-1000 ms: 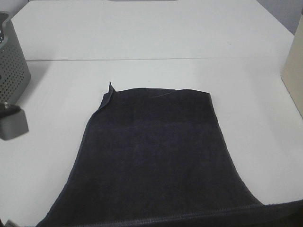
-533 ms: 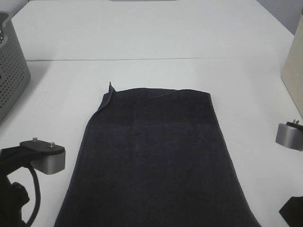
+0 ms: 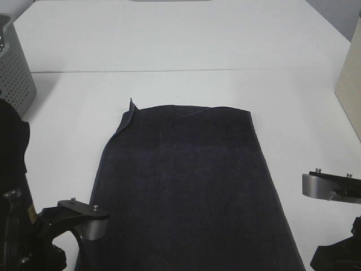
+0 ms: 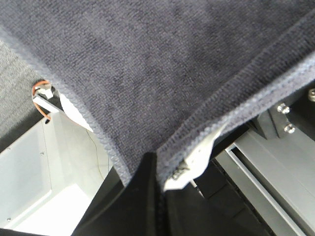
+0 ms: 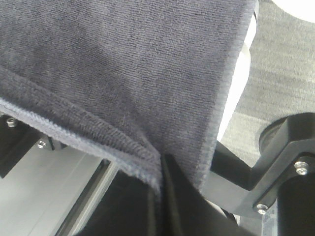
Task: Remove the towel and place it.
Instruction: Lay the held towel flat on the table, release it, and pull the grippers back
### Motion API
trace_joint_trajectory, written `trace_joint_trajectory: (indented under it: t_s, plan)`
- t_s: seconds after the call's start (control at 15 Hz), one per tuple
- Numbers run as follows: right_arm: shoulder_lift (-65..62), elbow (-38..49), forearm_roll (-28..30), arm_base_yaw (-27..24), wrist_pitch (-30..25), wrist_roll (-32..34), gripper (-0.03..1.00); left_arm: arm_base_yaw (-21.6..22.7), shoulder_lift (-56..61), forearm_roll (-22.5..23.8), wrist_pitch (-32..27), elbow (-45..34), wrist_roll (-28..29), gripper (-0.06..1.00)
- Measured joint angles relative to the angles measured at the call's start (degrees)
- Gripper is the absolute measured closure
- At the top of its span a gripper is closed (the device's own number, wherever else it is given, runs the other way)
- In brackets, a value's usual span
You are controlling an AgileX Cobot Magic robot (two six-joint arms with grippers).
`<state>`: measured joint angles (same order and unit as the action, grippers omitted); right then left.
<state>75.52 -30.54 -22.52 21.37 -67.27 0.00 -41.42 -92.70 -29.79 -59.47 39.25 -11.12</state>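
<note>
The dark charcoal towel lies flat on the white table, and its near end runs off the bottom of the exterior view. Its far left corner is curled up. In the left wrist view my left gripper is shut on a hemmed corner of the towel. In the right wrist view my right gripper is shut on the other hemmed corner of the towel. The left arm and right arm flank the towel's near end.
The grey perforated basket stands at the table's far left edge. A beige upright object stands at the right edge. A seam crosses the table beyond the towel. Frame rails and floor show beneath the towel in both wrist views.
Both arms have moved toward the near edge and closer to the towel's sides. The towel's near hem has slid out of the bottom of the exterior view; its far end stayed put.
</note>
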Motion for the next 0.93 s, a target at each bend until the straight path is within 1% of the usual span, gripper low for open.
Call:
trace_joint_trajectory:
  t_s: [0.33,0.6,0.73,0.93]
  plan:
    - [5.73,0.57,0.00,-0.23,1.09,-5.27,0.96,-0.17,-1.49,-3.09,0.86,0.00,-3.50,0.94]
    - [6.93,0.57,-0.34,-0.23,1.15,-6.36,0.96,-0.17,-3.27,-3.67,0.97,0.52,-3.61,0.94]
    - [6.93,0.57,-2.18,-0.23,1.09,-7.62,0.96,-0.17,-3.55,-3.67,0.80,1.26,-3.61,0.94]
    - [6.93,0.57,-3.15,-0.23,1.09,-8.31,0.93,-0.17,-3.61,-3.67,0.52,2.01,-3.61,0.94]
